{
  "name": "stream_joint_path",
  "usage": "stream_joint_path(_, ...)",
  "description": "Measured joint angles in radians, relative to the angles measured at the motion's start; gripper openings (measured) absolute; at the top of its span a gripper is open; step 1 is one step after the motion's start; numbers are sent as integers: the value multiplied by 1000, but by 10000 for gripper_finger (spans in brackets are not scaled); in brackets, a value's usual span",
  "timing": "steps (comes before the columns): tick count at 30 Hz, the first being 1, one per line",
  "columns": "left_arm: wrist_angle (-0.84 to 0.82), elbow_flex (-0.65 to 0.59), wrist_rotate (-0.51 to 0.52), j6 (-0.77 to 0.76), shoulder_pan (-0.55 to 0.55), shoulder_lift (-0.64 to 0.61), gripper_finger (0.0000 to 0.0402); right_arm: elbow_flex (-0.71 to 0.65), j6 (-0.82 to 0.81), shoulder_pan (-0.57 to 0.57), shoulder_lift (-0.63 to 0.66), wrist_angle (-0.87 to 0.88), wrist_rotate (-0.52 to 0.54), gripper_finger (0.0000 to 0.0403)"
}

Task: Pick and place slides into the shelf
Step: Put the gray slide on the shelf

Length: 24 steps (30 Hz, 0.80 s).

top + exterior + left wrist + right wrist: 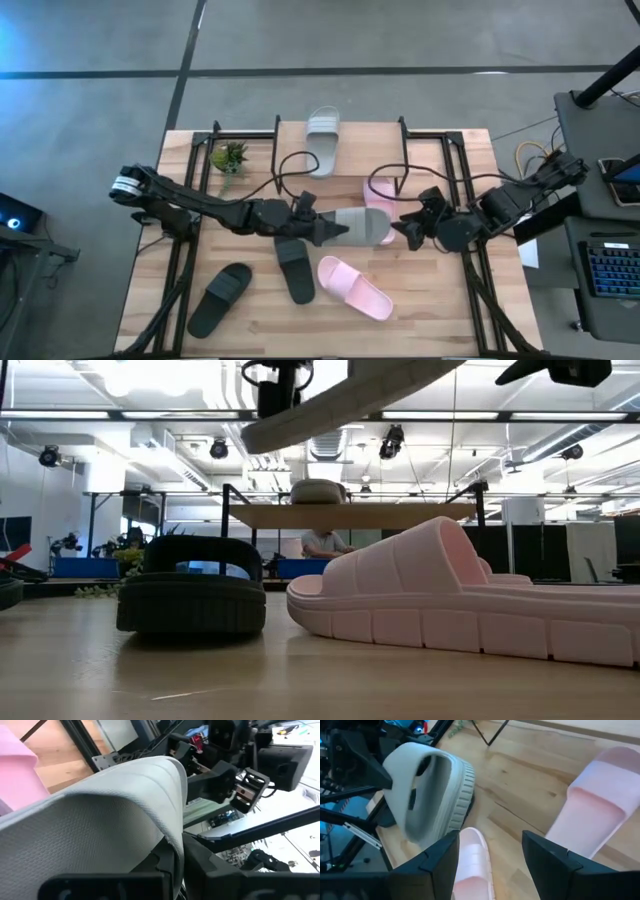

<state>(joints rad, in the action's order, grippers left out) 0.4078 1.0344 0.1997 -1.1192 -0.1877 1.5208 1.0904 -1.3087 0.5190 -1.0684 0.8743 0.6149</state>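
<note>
Worktop (440, 320): I see a wooden top carrying everything.
Shelf (360, 135): at the far edge, one light grey slide (323, 138) on its board.
Left gripper (325, 232): clamped on a second grey slide (362, 225), lifted above the worktop's middle.
Right gripper (408, 232): I read its fingers as part open, holding nothing, just beside that slide.
Pink slides: one (354, 287) toward the near edge, one (378, 193) by the shelf.
Black slides: two (220, 298) near the left near corner.

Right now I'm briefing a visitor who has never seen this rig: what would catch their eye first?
Mid-table, the left gripper holds a light grey slide lifted off the wood, facing the open right gripper. A second grey slide already sits on the shelf at the far edge. Two black slides and a pink slide lie near the front.
</note>
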Motion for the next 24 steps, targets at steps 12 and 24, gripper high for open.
stream_joint_path(12, -1, -31, 19, 18, 1, -1, 0, 0, 3, 4, -19, -42, 16, 208)
stream_joint_path(24, 24, -33, 25, 85, 17, -2, 0, 0, 8, 4, -14, -52, 15, 208)
